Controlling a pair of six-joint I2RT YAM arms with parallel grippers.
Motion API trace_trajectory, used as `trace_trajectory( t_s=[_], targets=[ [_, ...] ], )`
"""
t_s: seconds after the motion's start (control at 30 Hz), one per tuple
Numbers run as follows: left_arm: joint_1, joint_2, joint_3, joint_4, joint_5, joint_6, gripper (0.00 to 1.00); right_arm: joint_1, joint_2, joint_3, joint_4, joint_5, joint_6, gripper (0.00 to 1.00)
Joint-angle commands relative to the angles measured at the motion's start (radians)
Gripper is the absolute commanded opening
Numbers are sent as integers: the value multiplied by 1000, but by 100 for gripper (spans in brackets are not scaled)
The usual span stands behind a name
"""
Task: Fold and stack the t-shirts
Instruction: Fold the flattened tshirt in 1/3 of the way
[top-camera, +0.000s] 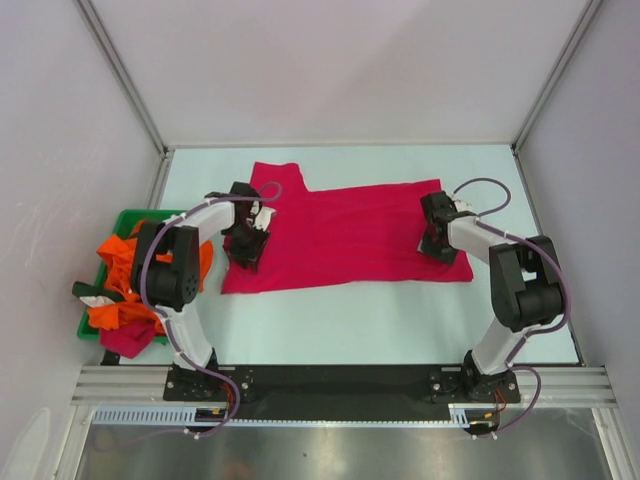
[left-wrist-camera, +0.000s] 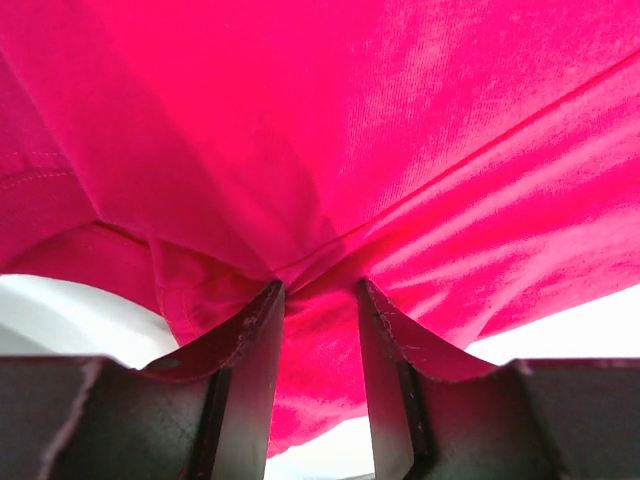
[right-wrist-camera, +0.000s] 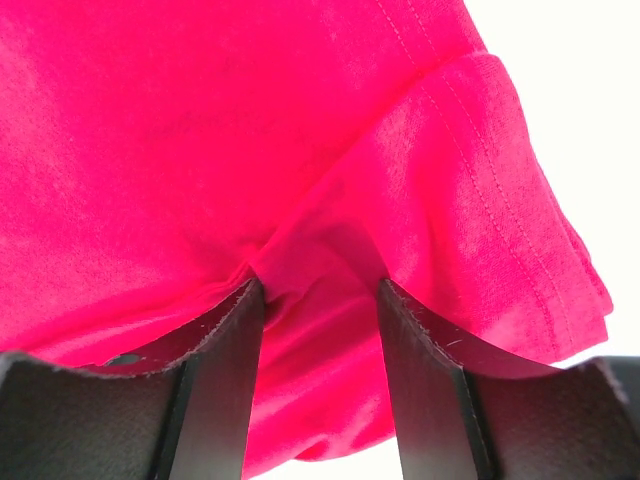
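Note:
A crimson-pink t-shirt (top-camera: 345, 235) lies spread across the middle of the table, one sleeve pointing to the far side. My left gripper (top-camera: 247, 250) sits on its left edge and my right gripper (top-camera: 437, 245) on its right edge. In the left wrist view the pink cloth (left-wrist-camera: 330, 150) bunches into a ridge between the fingertips of the left gripper (left-wrist-camera: 320, 285), which is partly open over it. The right wrist view shows the hemmed cloth (right-wrist-camera: 300, 130) gathered between the fingers of the right gripper (right-wrist-camera: 318, 280), which is half open. Orange t-shirts (top-camera: 120, 270) lie heaped at the left.
A green tray (top-camera: 125, 215) at the table's left edge holds the orange heap, with a dark pink piece (top-camera: 127, 340) spilling over its near side. Grey walls close in the table on three sides. The arm bases stand on a black rail (top-camera: 340, 380).

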Motion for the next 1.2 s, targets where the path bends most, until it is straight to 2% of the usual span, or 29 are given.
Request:
trace_trajectory(
  t_s=[0.0,0.33,0.53,0.67,0.77,0.8,0.87,0.9,1.03,1.07,1.1,1.17],
  targets=[
    [0,-43,-69,-110,-6,36,42,-9,-36,-78,-191,-16,-21,54],
    [-2,-61,-126,-125,26,36,41,-7,-157,-219,-224,-71,-5,55],
    [-2,-84,-145,-136,38,38,41,2,-192,-212,-247,-71,2,56],
    [7,-193,-82,-87,60,21,43,18,-283,-146,-185,-5,-23,57],
    [19,-207,124,-79,67,-16,49,16,-297,0,-157,16,-49,60],
    [24,-196,178,-84,67,-34,50,14,-268,94,-157,19,-58,60],
    [38,-160,333,-87,61,-56,50,19,-228,178,-155,28,-78,63],
    [42,-115,384,-87,60,-73,50,18,-209,257,-155,32,-99,63],
    [59,64,628,-85,29,-123,49,16,-113,368,-100,25,-165,63],
    [59,104,735,-93,12,-130,48,16,-97,384,-93,21,-172,63],
    [59,191,784,-99,-20,-131,48,16,-87,396,-85,16,-185,62],
    [56,268,889,-108,-66,-114,47,17,-58,416,-60,-2,-198,61]
  ],
)
